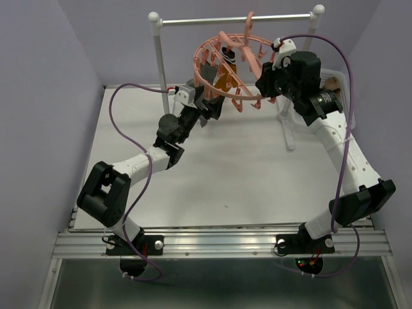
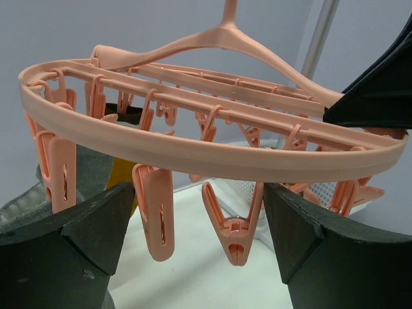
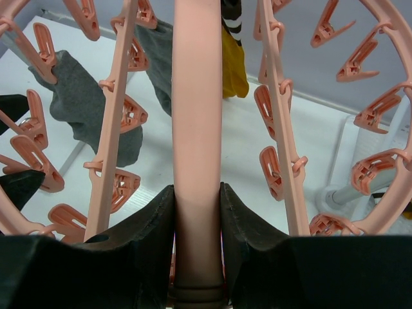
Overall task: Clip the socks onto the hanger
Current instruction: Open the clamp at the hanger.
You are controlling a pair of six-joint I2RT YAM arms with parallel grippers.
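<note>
The salmon-pink hanger point(image 1: 222, 42) hangs by its hook from the rail, its ring point(image 2: 212, 154) lined with dangling clips. My right gripper point(image 1: 267, 80) is shut on one of its cross spokes point(image 3: 196, 129) at the ring's right side. My left gripper point(image 1: 209, 106) stands open just under the ring's near-left rim, and two closed clips hang between its fingers point(image 2: 96, 225) without touching them. Socks are clipped on: two grey ones point(image 3: 84, 103) point(image 3: 158, 58) and a mustard one point(image 3: 233, 64) with a dark striped cuff. The grey sock point(image 2: 90, 170) and mustard sock point(image 2: 119, 177) also show behind my left gripper point(image 2: 199, 212).
The hanger hangs on a metal rail point(image 1: 235, 20) carried by white posts point(image 1: 158, 58); the right post's foot point(image 3: 341, 193) stands on the table. A white mesh basket point(image 1: 338, 77) sits at the back right, behind my right arm. Purple cables loop over both arms.
</note>
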